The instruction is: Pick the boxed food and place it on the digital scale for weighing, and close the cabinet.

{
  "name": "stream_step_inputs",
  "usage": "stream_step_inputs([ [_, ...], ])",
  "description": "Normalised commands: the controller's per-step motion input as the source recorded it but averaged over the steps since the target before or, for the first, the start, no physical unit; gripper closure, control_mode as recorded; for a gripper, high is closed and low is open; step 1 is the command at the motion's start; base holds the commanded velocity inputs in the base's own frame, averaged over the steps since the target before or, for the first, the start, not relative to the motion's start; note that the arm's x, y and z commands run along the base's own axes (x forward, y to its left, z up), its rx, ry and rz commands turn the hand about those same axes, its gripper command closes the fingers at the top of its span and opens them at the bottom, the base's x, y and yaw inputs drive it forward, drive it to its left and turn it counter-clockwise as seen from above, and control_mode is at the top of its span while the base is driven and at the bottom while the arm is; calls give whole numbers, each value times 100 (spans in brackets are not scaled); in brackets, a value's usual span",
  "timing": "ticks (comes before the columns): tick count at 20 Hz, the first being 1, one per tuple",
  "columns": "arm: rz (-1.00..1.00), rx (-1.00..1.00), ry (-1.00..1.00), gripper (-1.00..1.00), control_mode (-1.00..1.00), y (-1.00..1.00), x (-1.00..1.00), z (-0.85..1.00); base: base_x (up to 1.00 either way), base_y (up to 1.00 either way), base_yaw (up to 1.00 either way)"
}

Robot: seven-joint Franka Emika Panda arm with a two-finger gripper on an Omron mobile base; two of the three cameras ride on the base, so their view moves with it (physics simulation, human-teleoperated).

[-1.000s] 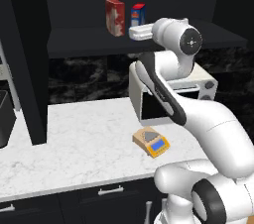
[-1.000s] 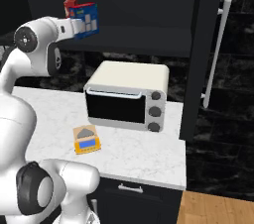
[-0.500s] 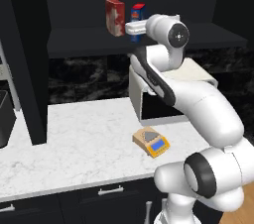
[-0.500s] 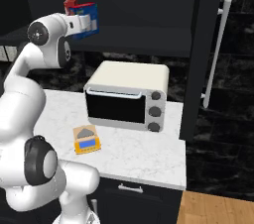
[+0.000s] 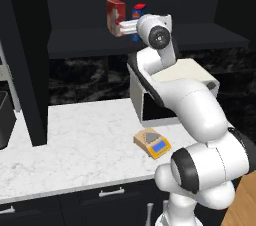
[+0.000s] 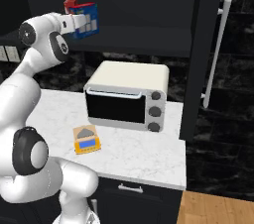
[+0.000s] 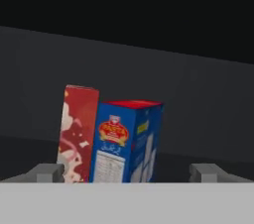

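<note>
The boxed food (image 7: 126,141) stands upright on the shelf of the open cabinet (image 5: 90,42), showing a blue side and a red top. From the base views the boxed food (image 5: 139,9) (image 6: 90,26) is partly behind my hand. My gripper (image 7: 128,172) (image 5: 121,25) is open at shelf height just in front of the box, one finger on each side and neither touching it. The digital scale (image 5: 152,143) (image 6: 87,140) lies on the counter below with nothing on its plate. One cabinet door (image 6: 211,44) with a long silver handle stands open on the right.
A red-and-white mottled carton (image 7: 77,134) (image 5: 115,14) stands beside the boxed food. A cream toaster oven (image 6: 126,94) (image 5: 190,72) sits on the white marble counter (image 5: 75,145) behind the scale. The other open door (image 5: 25,55) hangs at the left.
My hand has swung in towards the shelf and now sits close in front of the two cartons. The jaws have stayed open, and the cartons and scale have not moved.
</note>
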Motion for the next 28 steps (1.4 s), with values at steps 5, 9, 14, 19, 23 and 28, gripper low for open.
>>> stream_step_inputs([
  [5,-2,1,-2,-100,-100,40,12,-2,0,0,0],
  [9,0,8,1,-100,-100,14,21,-2,0,0,0],
  [14,0,5,0,-100,-100,-7,11,0,0,0,0],
  [19,0,3,0,-100,-100,-9,8,0,0,0,0],
  [23,-1,3,0,-100,-100,-10,19,0,0,0,0],
  [28,-1,3,0,-100,-100,-10,16,0,0,0,0],
])
